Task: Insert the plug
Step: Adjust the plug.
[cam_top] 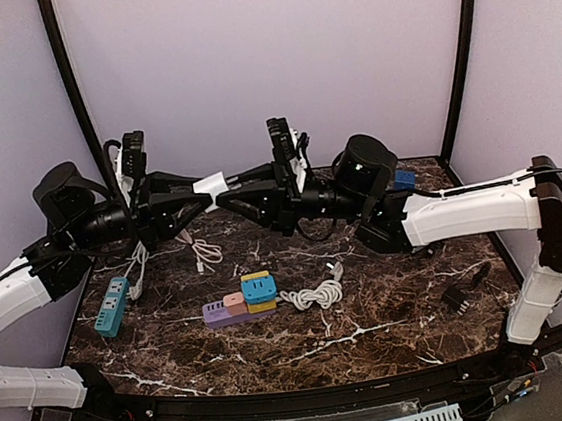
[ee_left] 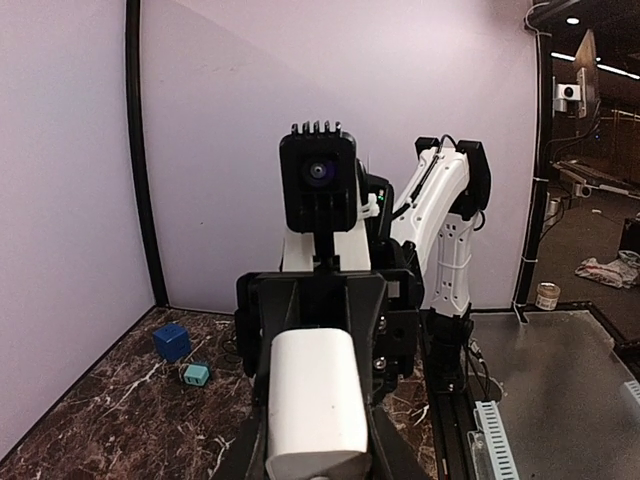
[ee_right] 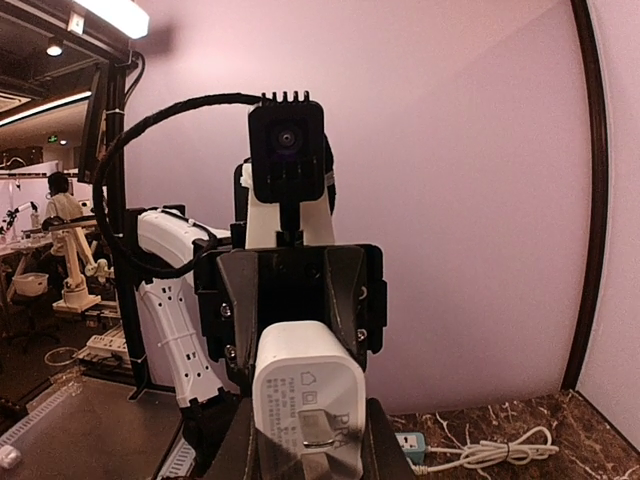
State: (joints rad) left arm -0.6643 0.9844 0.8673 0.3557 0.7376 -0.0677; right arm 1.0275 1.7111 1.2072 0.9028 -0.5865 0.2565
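Left end effector [cam_top: 202, 193] is pinching the white plug [cam_top: 216, 184] in mid-air, well above the surface [cam_top: 392, 309] — right end effector [cam_top: 232, 190] is clamping the same plug from the opposite side. Insertion is not yet done — lowering it into the purple strip [cam_top: 233, 307] is probably what is remaining.

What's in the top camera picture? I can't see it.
The left robot arm and right robot arm meet above a dark marble table, both gripping one white charger block. Below lie a purple power strip and white cable.
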